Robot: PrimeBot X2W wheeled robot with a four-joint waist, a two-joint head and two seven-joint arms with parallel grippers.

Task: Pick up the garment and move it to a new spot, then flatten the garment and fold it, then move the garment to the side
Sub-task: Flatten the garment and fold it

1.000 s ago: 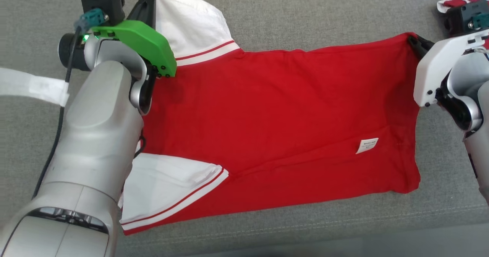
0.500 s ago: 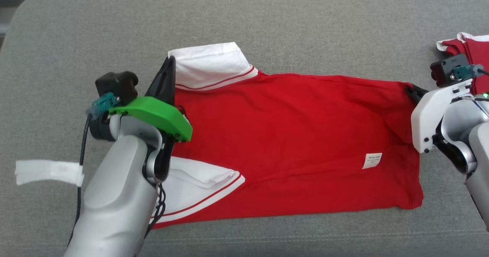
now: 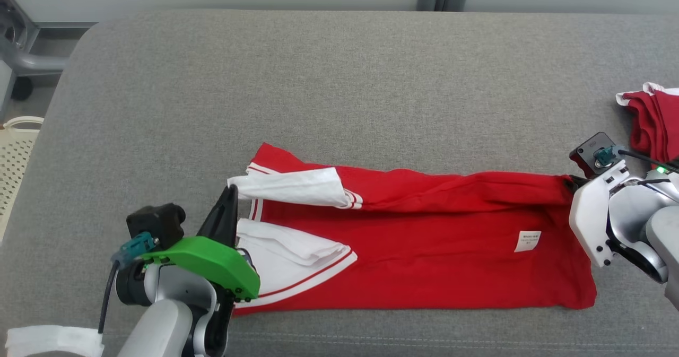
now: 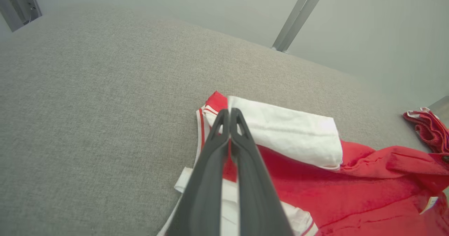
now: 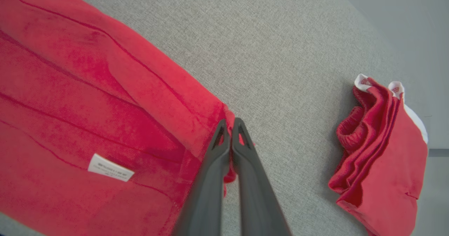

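Observation:
The garment (image 3: 424, 240) is a red T-shirt with white sleeves, lying lengthwise on the grey cushion (image 3: 329, 92). My left gripper (image 3: 232, 190) is shut on its far edge at the sleeve end, holding the white sleeve (image 4: 287, 130) and red cloth lifted. In the left wrist view the left gripper (image 4: 229, 111) pinches the cloth (image 4: 368, 180) at its tips. My right gripper (image 3: 570, 182) is shut on the far corner of the hem end. The right wrist view shows the right gripper (image 5: 230, 122) clamped on that red corner (image 5: 87, 99). A white label (image 3: 528, 240) faces up.
Another folded red garment (image 3: 650, 118) lies at the cushion's right end, close behind my right wrist, also in the right wrist view (image 5: 382, 152). A pale perforated basket (image 3: 13, 155) stands off the left end. The cushion's front seam (image 3: 424, 341) runs just below the shirt.
The head camera has tilted up, showing more cushion. Both grippers have drawn the shirt's far edge toward its near edge, so the shirt looks narrower and the far sleeve now lies over the body.

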